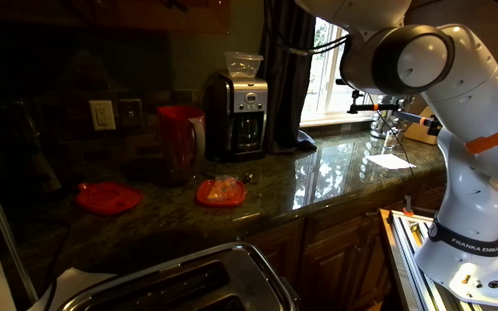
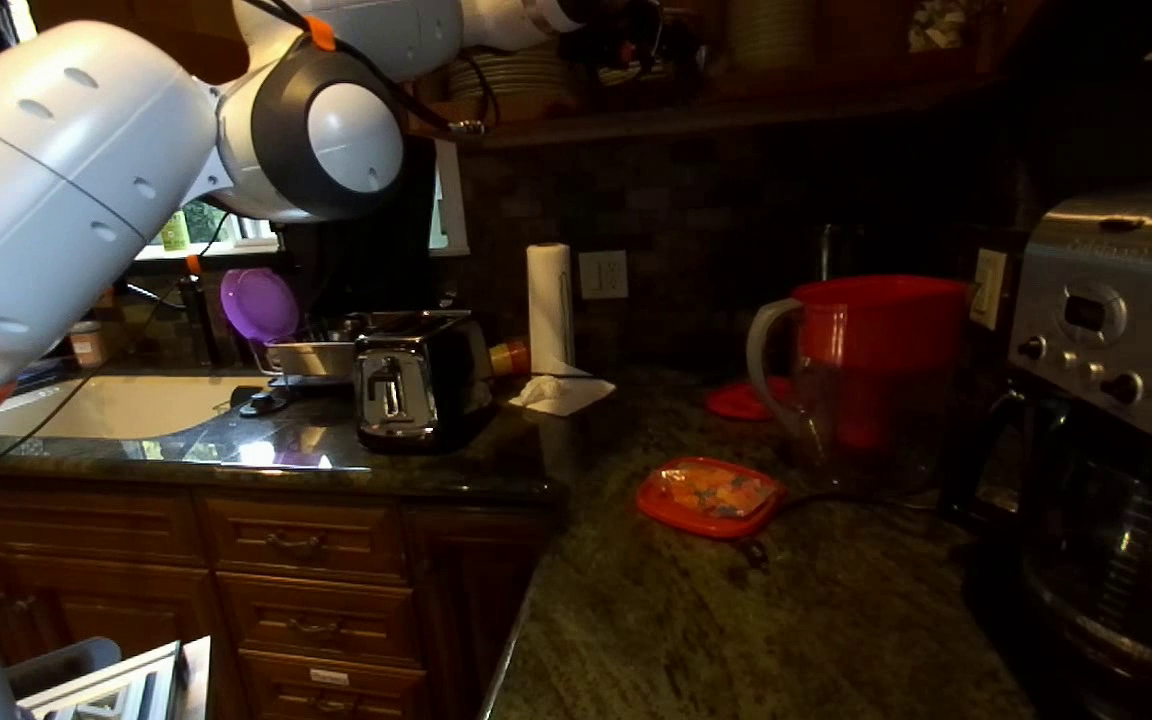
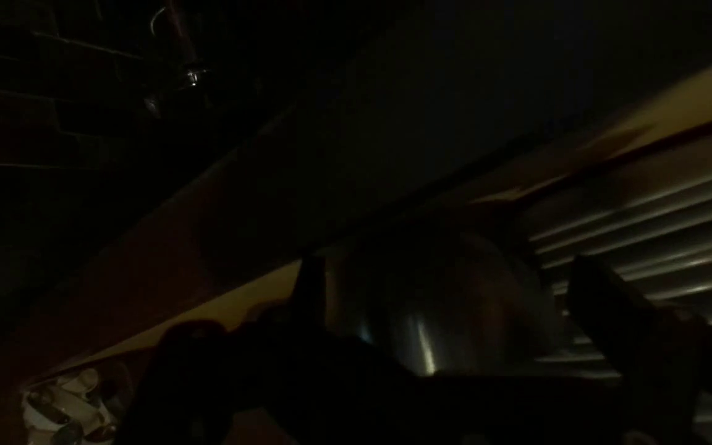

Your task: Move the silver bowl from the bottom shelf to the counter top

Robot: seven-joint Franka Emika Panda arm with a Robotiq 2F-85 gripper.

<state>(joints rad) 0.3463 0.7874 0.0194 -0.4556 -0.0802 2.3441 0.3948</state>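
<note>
Two fingers [image 3: 600,303] of the gripper [image 3: 449,262] stand spread — at nine and three o'clock of the silver bowl [image 3: 436,315] in the wrist view, contact unclear.

Daylight through the window [image 1: 324,95] burns out to white in an exterior view and lays strong glare across the counter top [image 1: 275,188], while the far left of that picture sinks into near-black shadow. In an exterior view the pale arm [image 2: 66,180] catches the light, but the wall shelf [image 2: 676,122] is murky. The wrist view is darkest, soft and underexposed: the gripper [image 3: 450,262] is a black silhouette, and the silver bowl [image 3: 455,309] shows chiefly by pale streaks of reflection.
</note>
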